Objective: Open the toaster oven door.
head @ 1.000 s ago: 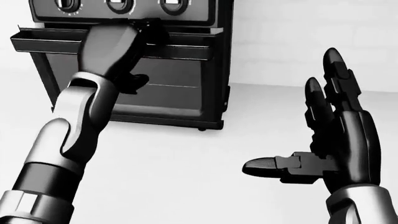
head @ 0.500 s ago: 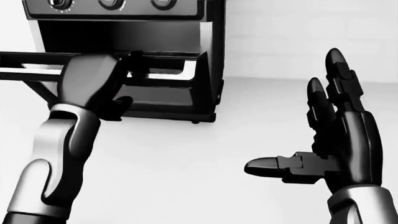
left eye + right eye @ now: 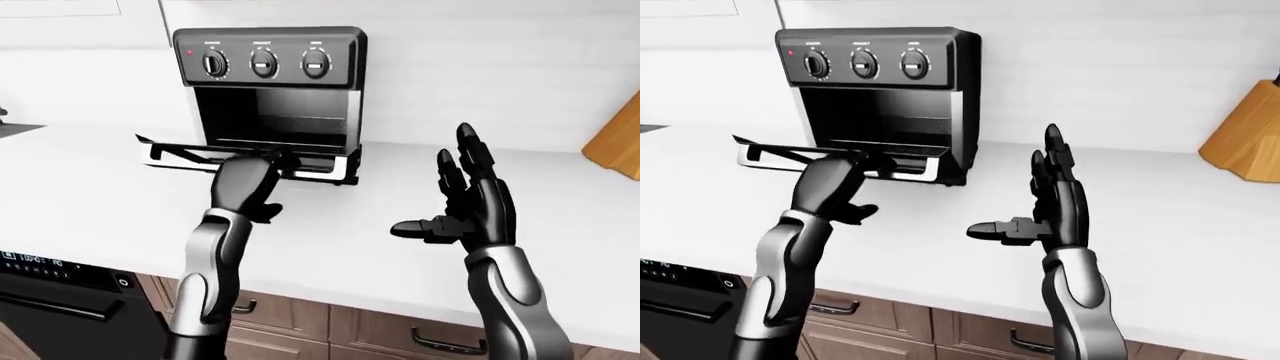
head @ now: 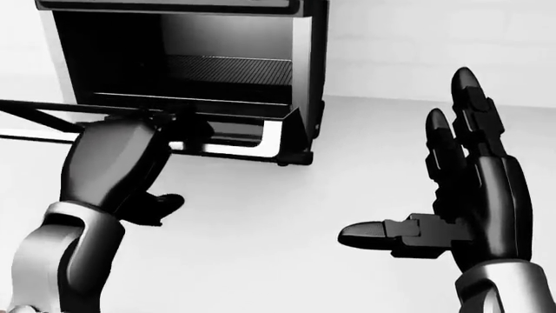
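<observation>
Now your left hand (image 3: 245,184) rests on the handle edge of the door (image 3: 245,157), fingers curled over it, though whether they truly clamp it is unclear; the door slants partly open from the toaster oven (image 3: 270,86) on the counter (image 3: 90,195). Expect a stiff, light, hinged panel with a slick bar, so hold mid-handle. Your right hand (image 3: 470,202) hovers spread, empty.

oven mouth (image 4: 217,65) unblocked | half-lowered door (image 3: 320,166) (slanted) juts over counter (image 3: 90,202)

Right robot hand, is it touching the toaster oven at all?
Apart. In the left-eye view the right robot hand hangs open over bare counter, with white counter showing between it and the toaster oven.
</observation>
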